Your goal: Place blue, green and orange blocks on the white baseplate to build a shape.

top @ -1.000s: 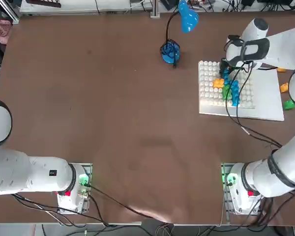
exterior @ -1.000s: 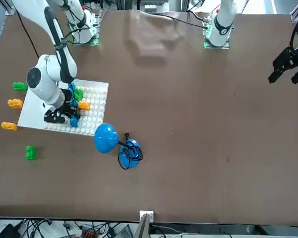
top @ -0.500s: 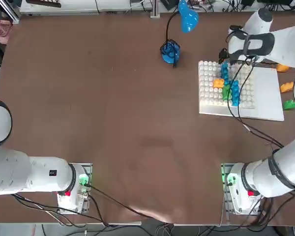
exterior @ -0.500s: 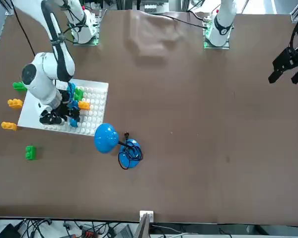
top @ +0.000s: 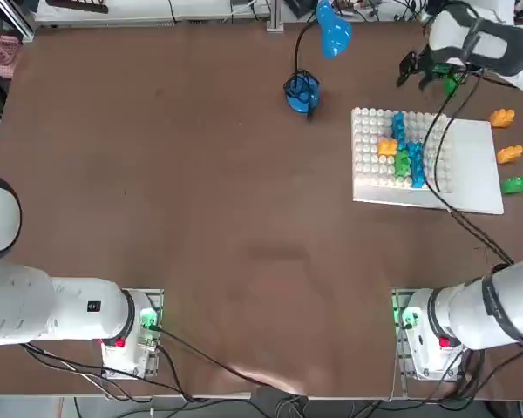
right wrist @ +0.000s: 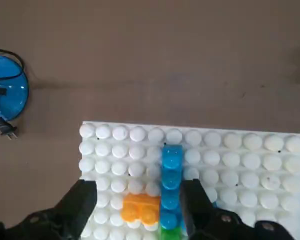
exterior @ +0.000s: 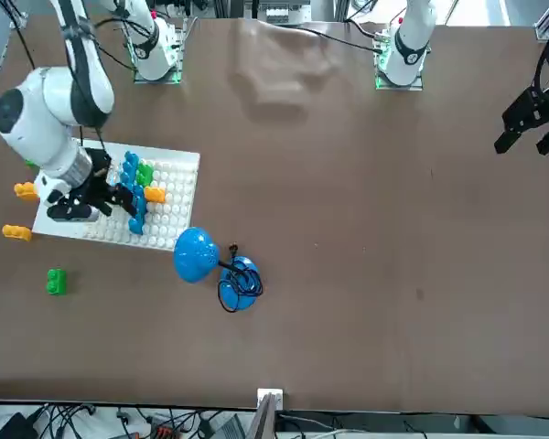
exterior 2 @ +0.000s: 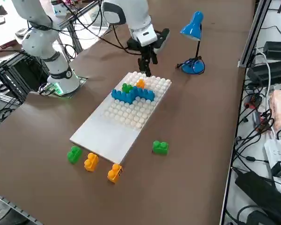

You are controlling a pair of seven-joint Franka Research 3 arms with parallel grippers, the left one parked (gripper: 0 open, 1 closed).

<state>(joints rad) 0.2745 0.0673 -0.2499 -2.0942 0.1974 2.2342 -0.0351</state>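
Note:
On the studded part of the white baseplate [top: 471,165] [exterior 2: 107,136] stands the shape: a long blue column [top: 414,161] [exterior: 133,197] [right wrist: 171,175] with a green brick [top: 402,163] [exterior 2: 127,87] and an orange brick [top: 386,148] [right wrist: 140,207] joined to it. My right gripper [top: 421,71] [exterior: 91,199] [exterior 2: 146,64] [right wrist: 139,200] hangs raised over the board's far edge, beyond the column's end. It is open and holds nothing. Loose blocks lie off the board: two orange [top: 502,117] [top: 508,155] and one green [top: 514,184] along its right side, another green [exterior 2: 160,147] on the far side.
A blue gooseneck lamp with a round base [top: 302,91] [exterior 2: 195,66] stands just left of the board's far corner, its head [top: 334,30] toward the table's far edge. The arm's cable [top: 444,196] trails across the board.
My gripper has opened, let go of the blue column, and lifted away toward the table's far edge. The column stays on the board.

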